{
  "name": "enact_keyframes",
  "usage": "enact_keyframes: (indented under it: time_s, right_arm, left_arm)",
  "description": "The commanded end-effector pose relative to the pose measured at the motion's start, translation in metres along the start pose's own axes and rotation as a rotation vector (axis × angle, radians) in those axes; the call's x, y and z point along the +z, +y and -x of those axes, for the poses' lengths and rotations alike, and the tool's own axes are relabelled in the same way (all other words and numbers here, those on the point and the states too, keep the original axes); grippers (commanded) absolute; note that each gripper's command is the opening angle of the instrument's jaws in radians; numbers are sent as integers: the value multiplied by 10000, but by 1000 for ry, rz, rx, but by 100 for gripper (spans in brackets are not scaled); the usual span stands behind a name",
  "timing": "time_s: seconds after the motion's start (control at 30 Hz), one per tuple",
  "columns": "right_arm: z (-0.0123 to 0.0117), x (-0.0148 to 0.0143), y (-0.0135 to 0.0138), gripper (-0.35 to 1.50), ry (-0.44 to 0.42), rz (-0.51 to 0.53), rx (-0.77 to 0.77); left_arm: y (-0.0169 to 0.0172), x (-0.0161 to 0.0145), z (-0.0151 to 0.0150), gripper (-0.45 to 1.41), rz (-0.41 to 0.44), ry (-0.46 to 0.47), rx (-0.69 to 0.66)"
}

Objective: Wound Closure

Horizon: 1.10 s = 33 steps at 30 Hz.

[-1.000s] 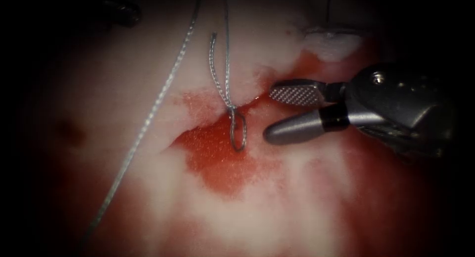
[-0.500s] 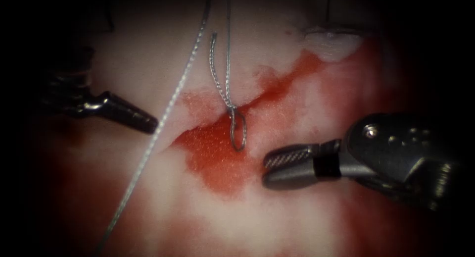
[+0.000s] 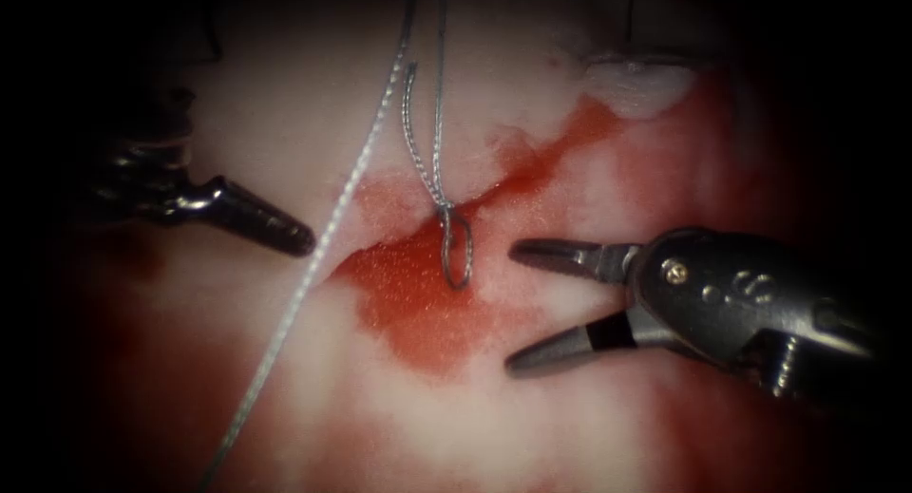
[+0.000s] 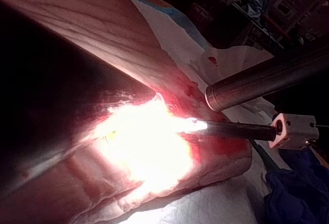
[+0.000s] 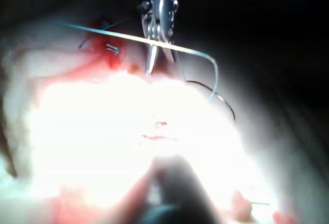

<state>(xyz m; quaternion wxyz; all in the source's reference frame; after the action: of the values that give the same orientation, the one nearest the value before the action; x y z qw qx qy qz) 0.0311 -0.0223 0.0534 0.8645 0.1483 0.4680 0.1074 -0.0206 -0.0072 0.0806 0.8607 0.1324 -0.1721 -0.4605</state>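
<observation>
The tissue (image 3: 285, 123) carries a cut (image 3: 532, 170) running from upper right to centre, with red fluid (image 3: 418, 303) pooled in it. A knotted thread loop (image 3: 457, 251) crosses the cut; its two tails (image 3: 423, 142) run upward. A long thread (image 3: 313, 265) slants from top centre to lower left. My left tool (image 3: 302, 238) lies left of the cut, jaws shut, its tip just beside that long thread and holding nothing I can see. My right tool (image 3: 513, 308) (image 5: 164, 75) is right of the loop, jaws wide open and empty. A thin dark arc (image 5: 226, 100), needle or thread, curves beside the left tool.
A pale white lump (image 3: 636, 85) sits at the cut's upper right end. A pale thread (image 5: 118, 35) crosses in front of the left tool's jaws. White drape (image 4: 169, 29) and a thick metal tube (image 4: 267, 82) lie beyond the tissue (image 4: 92, 23).
The right tool dropped from beside the cut's upper part to lower right of the loop, narrowed its jaws, then opened them wide. The left tool came in from the left. The long thread shifted right.
</observation>
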Motion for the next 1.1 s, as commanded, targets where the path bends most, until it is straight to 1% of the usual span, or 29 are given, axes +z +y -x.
enact_keyframes:
  time_s: [0.03, 0.13, 0.2, 0.27, 0.33, 0.4, 0.47, 0.6, 0.63, 0.7, 0.73, 0.77, 0.8, 1.1]
  right_arm:
    - [-15, 8, 8, 67, 4, 6, -13]
    - [-18, 12, 8, 54, 1, 15, -63]
    - [-20, 13, 7, 37, 3, 11, -101]
    - [-24, 14, 7, 34, 8, 10, -120]
    - [-29, 15, 6, 17, 8, 8, -119]
    - [-34, 17, 5, 15, 7, 11, -125]
    - [-41, 16, 4, 5, 16, 6, -150]
    - [-48, 14, 5, 5, 19, 4, -157]
    - [-50, 16, 5, 17, 18, 6, -161]
    - [-50, 17, 6, 21, 17, 7, -160]
    - [-51, 19, 6, 32, 17, 10, -165]
    - [-51, 19, 6, 32, 17, 10, -165]
    - [-52, 21, 6, 41, 16, 12, -176]
    - [-53, 27, 6, 46, 15, 21, -204]
  left_arm:
    - [1, -2, 13, 91, 0, -7, 0]
    - [1, -2, 13, 91, -1, -6, 0]
    - [1, -3, 14, 93, -2, -6, -6]
    - [1, -3, 14, 93, 1, -6, -6]
    - [1, -3, 14, 93, 1, -6, -12]
    - [1, -3, 14, 93, 1, -6, -18]
    - [1, -3, 14, 93, 1, -6, -18]
    - [1, -3, 14, 93, 1, -6, -18]
    - [1, -3, 14, 93, 1, -6, -18]
    - [1, -3, 14, 93, 1, -6, -18]
    - [1, -3, 14, 93, 1, -6, -18]
    - [1, -3, 14, 93, 1, -6, -18]
    - [1, -3, 14, 93, 1, -6, -18]
    - [1, -3, 14, 93, 1, -6, -18]
